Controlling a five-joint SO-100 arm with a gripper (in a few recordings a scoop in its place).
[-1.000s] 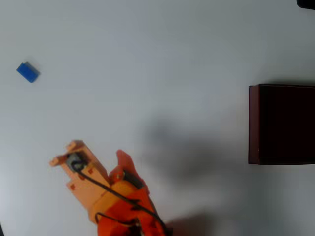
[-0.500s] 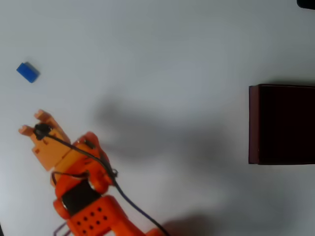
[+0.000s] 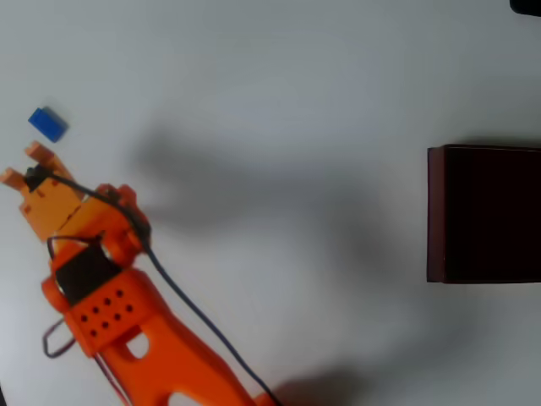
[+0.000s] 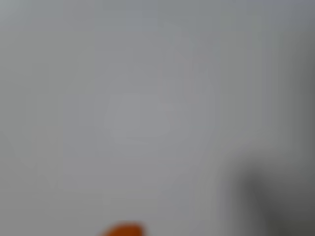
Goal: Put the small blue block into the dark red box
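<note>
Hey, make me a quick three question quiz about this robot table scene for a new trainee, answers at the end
1. True or false: the small blue block already lies inside the dark red box.
2. In the overhead view, the gripper is nearest to: A) the block, B) the box, C) the picture's top right corner.
3. Fill in: the block lies on the white ___.

Key: 1 false; it lies on the table, far left of the box. 2 A. 3 table.

On my overhead view I am seeing the small blue block [image 3: 47,124], a tiny bright blue brick, lying slightly turned on the pale surface at the far left, while the dark red box [image 3: 435,213] with its almost black inside is sitting open at the right edge, well apart.
</note>
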